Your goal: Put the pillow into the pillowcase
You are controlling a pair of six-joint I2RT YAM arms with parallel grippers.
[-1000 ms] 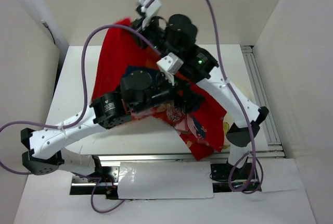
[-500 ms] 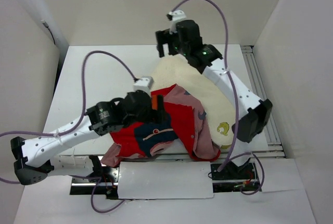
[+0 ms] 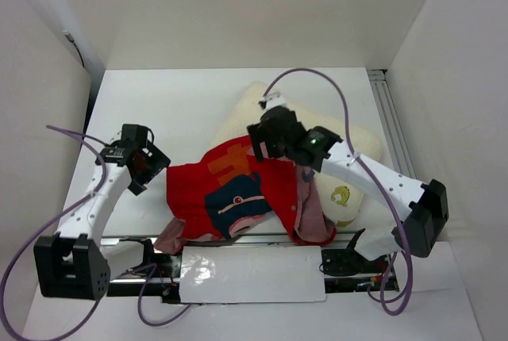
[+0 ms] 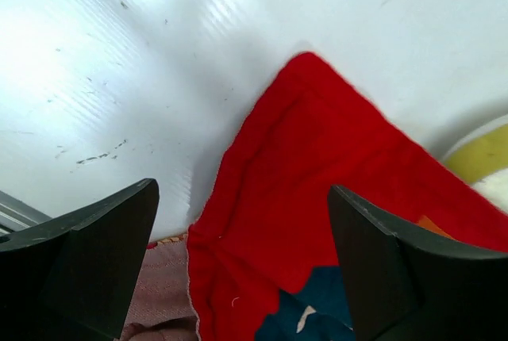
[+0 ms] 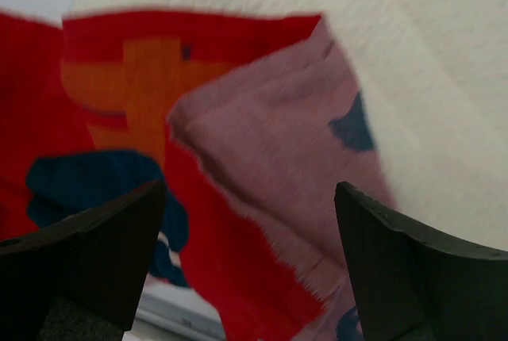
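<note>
The cream-white pillow (image 3: 246, 107) lies on the table, its yellow emblem (image 3: 340, 195) near the right corner. The crumpled red pillowcase (image 3: 230, 190) lies loose over its near-left part, with a pinkish reverse flap (image 3: 311, 210) turned out. My left gripper (image 3: 156, 168) stands open just left of the case. In the left wrist view, the left gripper (image 4: 242, 266) spans a red pillowcase (image 4: 317, 159) corner without touching it, and the pillow's yellowish edge (image 4: 484, 155) shows. My right gripper (image 3: 258, 144) hovers open over the case's far edge. In the right wrist view, the right gripper (image 5: 250, 266) is above the pink flap (image 5: 270, 143) and the pillow (image 5: 413, 79).
White walls close in the table (image 3: 159, 103) on the left, back and right. A metal rail (image 3: 397, 143) runs along the right side and another (image 3: 238, 239) along the near edge. Purple cables (image 3: 317, 75) loop above both arms.
The right gripper has let go of the pillowcase, which dropped in a heap onto the pillow. The left arm pulled back to the left; the right arm swung down toward the case.
</note>
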